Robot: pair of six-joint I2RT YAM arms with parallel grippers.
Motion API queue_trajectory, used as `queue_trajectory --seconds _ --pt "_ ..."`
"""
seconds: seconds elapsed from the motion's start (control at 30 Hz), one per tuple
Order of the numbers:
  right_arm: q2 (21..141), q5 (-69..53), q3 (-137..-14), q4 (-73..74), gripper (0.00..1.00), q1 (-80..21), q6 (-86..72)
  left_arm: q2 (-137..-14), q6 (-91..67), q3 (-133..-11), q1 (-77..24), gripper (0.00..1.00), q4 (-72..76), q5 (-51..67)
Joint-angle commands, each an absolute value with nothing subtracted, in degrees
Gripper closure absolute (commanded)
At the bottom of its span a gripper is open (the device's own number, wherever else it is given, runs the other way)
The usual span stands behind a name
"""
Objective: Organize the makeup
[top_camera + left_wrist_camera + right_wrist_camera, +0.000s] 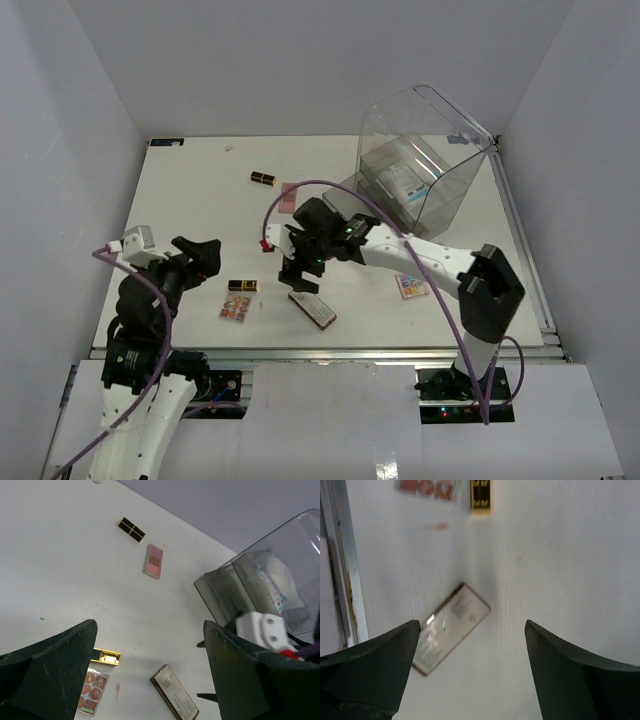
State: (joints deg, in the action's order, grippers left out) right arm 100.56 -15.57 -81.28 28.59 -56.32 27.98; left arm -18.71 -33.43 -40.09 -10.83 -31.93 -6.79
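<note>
The makeup lies scattered on the white table. A long pale compact with dark edges [312, 308] [450, 628] lies flat just below my right gripper [300, 277] [471, 625], which hovers open with nothing between its fingers. A gold-and-black lipstick [242, 286] [105, 656] and a multicolour palette [236, 309] [91, 691] lie left of the compact. Farther back are a second lipstick [263, 178] [132, 530] and a pink palette [289, 197] [153, 560]. Another palette [411, 286] lies under the right forearm. My left gripper [205, 255] [150, 630] hangs open and empty at the left.
A tall clear acrylic drawer box [425, 160] [260, 590] stands at the back right, with a white packet [400, 178] inside it. A metal rail [330, 352] runs along the table's near edge. White walls close in the left, back and right sides.
</note>
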Motion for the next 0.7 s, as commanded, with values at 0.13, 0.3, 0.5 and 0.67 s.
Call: queue_trajectory --seconds 0.13,0.3,0.5,0.67 --pt "122.99 -10.11 -104.31 27.55 0.10 -63.06 19.95 -3.74 -35.86 -39.73 -11.16 0.02 -39.11 -14.10" --pt "127.43 -11.09 -107.97 26.37 0.08 -63.42 19.65 -0.97 -36.65 -37.97 -12.28 0.02 -39.02 -16.04" --pt "130.30 -10.46 -109.17 25.51 0.04 -63.46 20.54 -0.64 -36.51 -37.64 -12.48 0.02 -38.90 -16.26" --pt "131.61 -9.57 -109.60 24.80 0.02 -63.46 21.94 -0.26 -36.55 -37.35 -12.48 0.02 -38.76 -16.17"
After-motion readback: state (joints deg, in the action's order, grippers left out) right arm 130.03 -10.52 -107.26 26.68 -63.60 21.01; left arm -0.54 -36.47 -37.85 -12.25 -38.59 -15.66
